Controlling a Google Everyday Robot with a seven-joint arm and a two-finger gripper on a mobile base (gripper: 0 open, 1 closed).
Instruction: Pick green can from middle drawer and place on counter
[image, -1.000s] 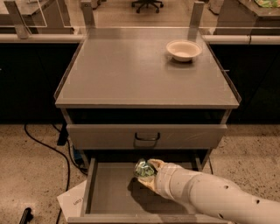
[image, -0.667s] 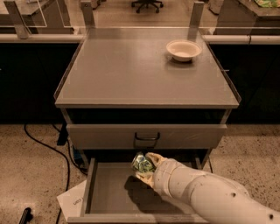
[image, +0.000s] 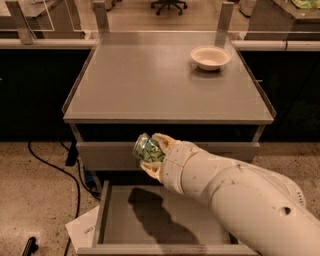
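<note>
The green can (image: 147, 148) is small, dented and shiny green-and-silver. My gripper (image: 151, 152) is shut on it, holding it in the air in front of the closed drawer front, above the open middle drawer (image: 160, 215). The drawer's grey floor holds only the arm's shadow. The counter (image: 165, 80) lies just above and behind the can, grey and flat with thin raised side edges. My white arm (image: 235, 195) comes in from the lower right.
A white bowl (image: 210, 56) sits on the counter's far right. A black cable (image: 50, 165) runs over the speckled floor at the left. A white paper (image: 87, 230) lies under the drawer's left corner. Dark cabinets stand on both sides.
My gripper has lifted the green can up out of the middle drawer and slightly left, to the level of the drawer front above it.
</note>
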